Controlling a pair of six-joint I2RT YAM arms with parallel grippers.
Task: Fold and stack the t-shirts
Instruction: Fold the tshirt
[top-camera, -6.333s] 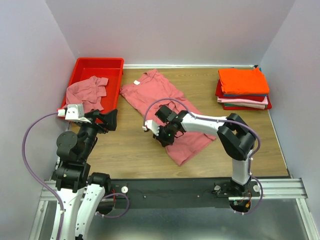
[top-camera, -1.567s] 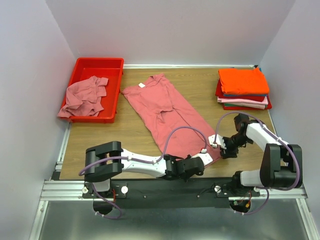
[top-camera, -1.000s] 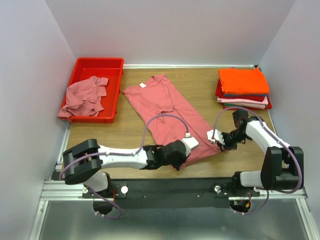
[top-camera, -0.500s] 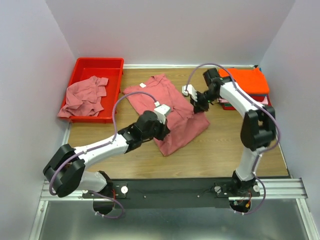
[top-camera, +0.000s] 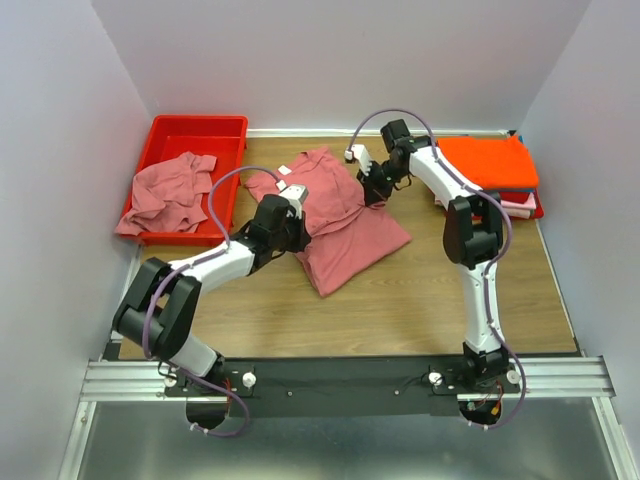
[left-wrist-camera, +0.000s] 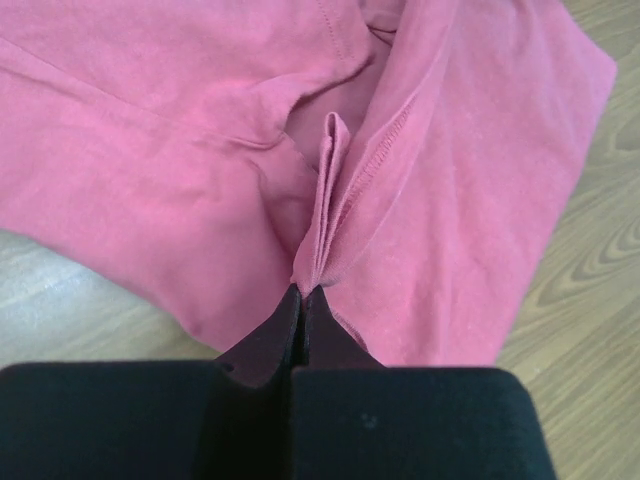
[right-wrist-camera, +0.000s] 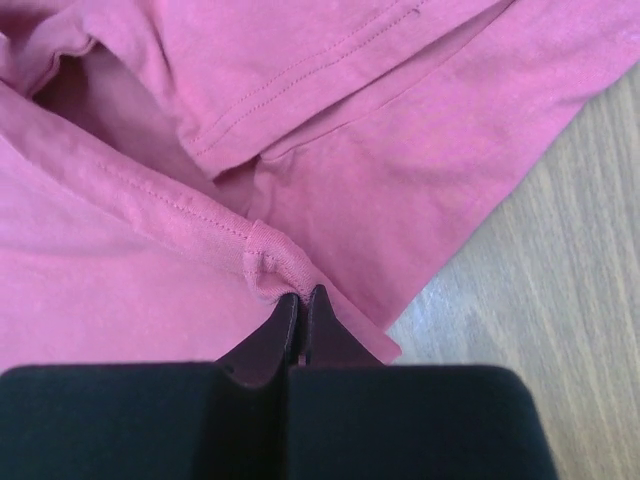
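A dusty rose-pink t-shirt (top-camera: 350, 238) lies in the middle of the table, its lower half doubled back over the upper half; its white neck tag (top-camera: 283, 172) shows at the back left. My left gripper (top-camera: 292, 230) is shut on a pinched ridge of this shirt (left-wrist-camera: 450, 180) at its left side, the cloth bunching at the tips (left-wrist-camera: 303, 290). My right gripper (top-camera: 373, 197) is shut on a small fold of the hem (right-wrist-camera: 268, 262) at the right side. Another rose-pink t-shirt (top-camera: 170, 192) sits crumpled in the red bin. Folded t-shirts (top-camera: 487, 162), orange on top, are stacked at the back right.
The red plastic bin (top-camera: 196, 128) stands at the back left against the wall. Bare wooden table (top-camera: 430, 300) runs in front of the shirt. Grey walls close in the back and both sides.
Both grippers have carried the shirt's lower edge from the near side of the table back toward the collar, doubling the shirt over. In the last half second they moved a little farther back.
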